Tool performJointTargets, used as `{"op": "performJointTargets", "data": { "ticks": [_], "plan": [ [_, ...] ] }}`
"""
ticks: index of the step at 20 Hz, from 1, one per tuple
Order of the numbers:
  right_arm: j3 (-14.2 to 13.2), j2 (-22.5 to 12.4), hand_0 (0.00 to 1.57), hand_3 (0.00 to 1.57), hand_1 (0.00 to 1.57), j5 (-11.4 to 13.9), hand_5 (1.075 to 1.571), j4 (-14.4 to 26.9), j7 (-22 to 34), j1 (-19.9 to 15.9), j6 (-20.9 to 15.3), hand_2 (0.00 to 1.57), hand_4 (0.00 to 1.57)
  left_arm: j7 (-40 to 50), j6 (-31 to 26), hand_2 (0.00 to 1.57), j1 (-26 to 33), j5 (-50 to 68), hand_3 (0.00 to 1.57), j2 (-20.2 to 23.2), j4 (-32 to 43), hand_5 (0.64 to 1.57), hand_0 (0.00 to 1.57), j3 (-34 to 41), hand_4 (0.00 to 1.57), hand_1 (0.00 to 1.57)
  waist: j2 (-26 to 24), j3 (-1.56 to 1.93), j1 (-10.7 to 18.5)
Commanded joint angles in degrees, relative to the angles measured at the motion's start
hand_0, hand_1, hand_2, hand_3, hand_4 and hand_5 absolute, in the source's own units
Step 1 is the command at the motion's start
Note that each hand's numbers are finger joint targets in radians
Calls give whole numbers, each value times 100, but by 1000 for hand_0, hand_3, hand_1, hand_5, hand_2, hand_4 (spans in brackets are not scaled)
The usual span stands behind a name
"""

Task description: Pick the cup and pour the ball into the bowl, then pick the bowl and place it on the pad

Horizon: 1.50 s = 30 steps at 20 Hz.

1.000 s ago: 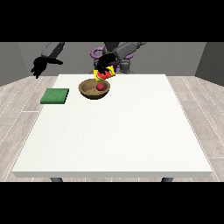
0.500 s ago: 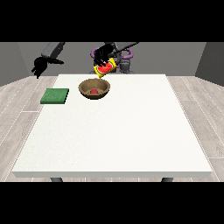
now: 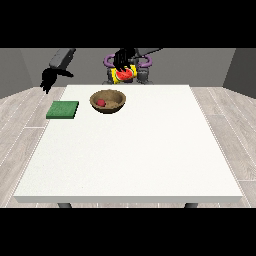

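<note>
Near the top centre of the frame, we see the hand at the view's right (image 3: 121, 59) raised above the far edge of the white surface (image 3: 130, 150), its fingers clamped on the yellow-and-red cup (image 3: 124, 75). Just below and left of it sits the wooden bowl (image 3: 118, 103), with the red ball (image 3: 100, 103) lying inside. At upper left, the hand at the view's left (image 3: 48, 79) hangs off the surface's corner; we cannot tell how its fingers lie. The green pad (image 3: 62, 109) rests well left of the bowl, apart from it. We judge the pour done and the cup still to be disposed of; next, a hand must grasp the bowl's rim and carry it level onto the pad.
</note>
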Motion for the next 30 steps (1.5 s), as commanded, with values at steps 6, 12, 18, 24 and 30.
{"op": "performJointTargets", "data": {
  "ticks": [6, 12, 18, 24, 30],
  "plan": [
    [-15, 284, 0, 0, 0, -63, 1561, -79, 239, 154, -357, 0, 482, -530, 1285, 1571, 985, 2169, 1571, 529, -846, 1568, 370, 2088, 864, 370, -10, -22, 680],
    [-104, 480, 0, 0, 0, -233, 1565, -327, 179, -182, -509, 0, 256, -1707, 1585, 1400, 1379, 4155, 1125, 198, -1001, 1537, 1177, 3131, 775, 1177, 974, -29, 610],
    [151, 821, 0, 0, 0, -213, 1570, -643, 429, -448, -527, 0, 393, -2654, 1085, 0, 1225, 5912, 0, 58, -866, 1559, 287, 4123, 832, 287, 1359, -17, 312],
    [725, 1381, 0, 0, 0, 59, 1549, -1066, 779, -353, -706, 0, 235, -3518, 1081, 0, 1692, 6691, 0, -22, -113, 1516, 0, 4495, 0, 0, 1207, -1, -313],
    [661, 1357, 0, 0, 0, 86, 1544, -679, 622, -328, -899, 0, 0, -3368, 831, 0, 1575, 6834, 0, -33, -127, 1531, 0, 4372, 0, 0, 1009, 7, -153]
  ]
}}
